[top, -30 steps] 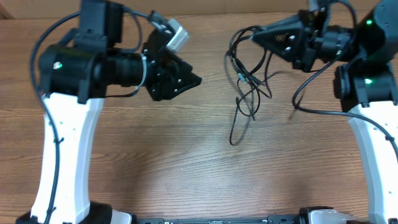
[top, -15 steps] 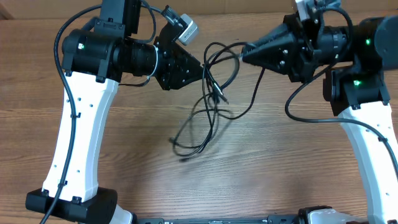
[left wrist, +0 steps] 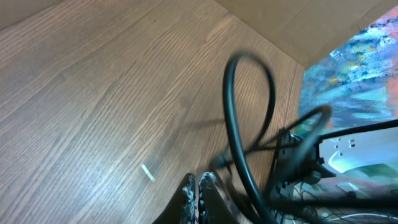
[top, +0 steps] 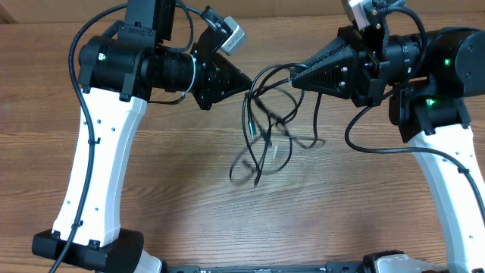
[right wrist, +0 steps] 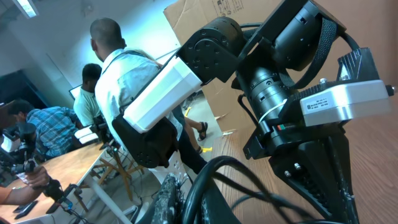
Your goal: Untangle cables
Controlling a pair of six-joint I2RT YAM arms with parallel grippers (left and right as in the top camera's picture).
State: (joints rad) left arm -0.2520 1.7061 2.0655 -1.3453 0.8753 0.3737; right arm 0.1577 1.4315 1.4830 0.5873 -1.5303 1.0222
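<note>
The right end effector (top: 297,75) is clenched on the cables (top: 267,125), which dangle in a tangled loop over the middle of the table (top: 182,197). The left end effector (top: 244,79) is clenched just beside them; I cannot tell whether it pinches a strand. Pulling apart could cinch the knot tighter or drop the bundle.

Robotics lab, people (right wrist: 106,74) at desks (right wrist: 65,165), cardboard box (right wrist: 214,15), ceiling strip light (right wrist: 26,7), wood-grain table (top: 189,205)
</note>
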